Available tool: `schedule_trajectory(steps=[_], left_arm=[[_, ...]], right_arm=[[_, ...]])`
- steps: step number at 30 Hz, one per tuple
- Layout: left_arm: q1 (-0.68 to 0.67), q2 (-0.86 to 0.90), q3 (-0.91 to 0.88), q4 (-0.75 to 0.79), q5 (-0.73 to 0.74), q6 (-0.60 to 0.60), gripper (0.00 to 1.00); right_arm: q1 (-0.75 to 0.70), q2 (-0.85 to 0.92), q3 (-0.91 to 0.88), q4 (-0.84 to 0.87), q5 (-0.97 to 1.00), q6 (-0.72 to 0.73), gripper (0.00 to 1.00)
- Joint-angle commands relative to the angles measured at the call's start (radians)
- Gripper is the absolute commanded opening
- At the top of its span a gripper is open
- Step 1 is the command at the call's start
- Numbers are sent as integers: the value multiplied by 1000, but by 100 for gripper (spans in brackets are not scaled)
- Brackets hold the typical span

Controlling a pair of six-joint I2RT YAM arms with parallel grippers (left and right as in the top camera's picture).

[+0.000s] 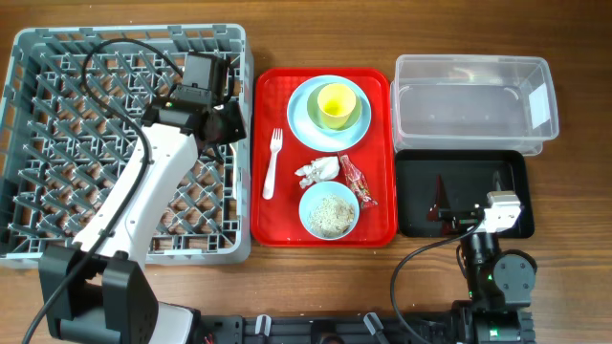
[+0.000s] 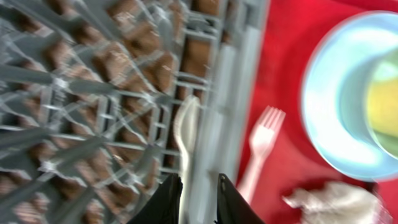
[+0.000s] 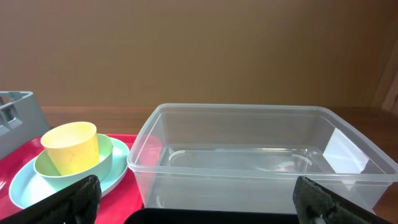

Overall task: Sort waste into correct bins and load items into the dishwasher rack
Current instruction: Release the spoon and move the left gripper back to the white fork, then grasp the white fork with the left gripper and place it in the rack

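Observation:
My left gripper (image 2: 198,202) is slightly open and empty over the right edge of the grey dishwasher rack (image 1: 57,143), with a white plastic spoon lying in the rack. In the overhead view this gripper (image 1: 226,103) is at the rack's right wall. On the red tray lie the white fork (image 1: 274,162), crumpled napkin (image 1: 317,170), red wrapper (image 1: 360,182) and a bowl (image 1: 329,211) of pale scraps. The yellow cup (image 1: 337,101) stands on the pale blue plate (image 1: 304,115). My right gripper (image 1: 478,216) is open and empty over the black tray (image 1: 421,191), facing the clear tub (image 3: 249,155).
The red serving tray (image 1: 382,143) sits between the rack and the two bins. The clear tub (image 1: 473,100) is behind the black tray at the right. In the right wrist view the cup (image 3: 69,146) sits in a green dish on the plate.

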Motion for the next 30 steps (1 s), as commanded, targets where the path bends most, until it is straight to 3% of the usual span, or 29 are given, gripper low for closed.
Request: schedule_trajectory(steps=[1, 12, 16, 30], left_arm=[[-60, -19, 18, -24, 116, 1, 19], [-282, 69, -32, 12, -52, -63, 25], [-288, 138, -55, 54, -135, -62, 29], [-289, 314, -55, 165, -135, -63, 26]], right_arm=[[4, 2, -1, 3, -9, -4, 100], [4, 2, -1, 3, -9, -4, 100], [4, 2, -1, 3, -9, -4, 100], [4, 2, -1, 3, -9, -4, 100]])
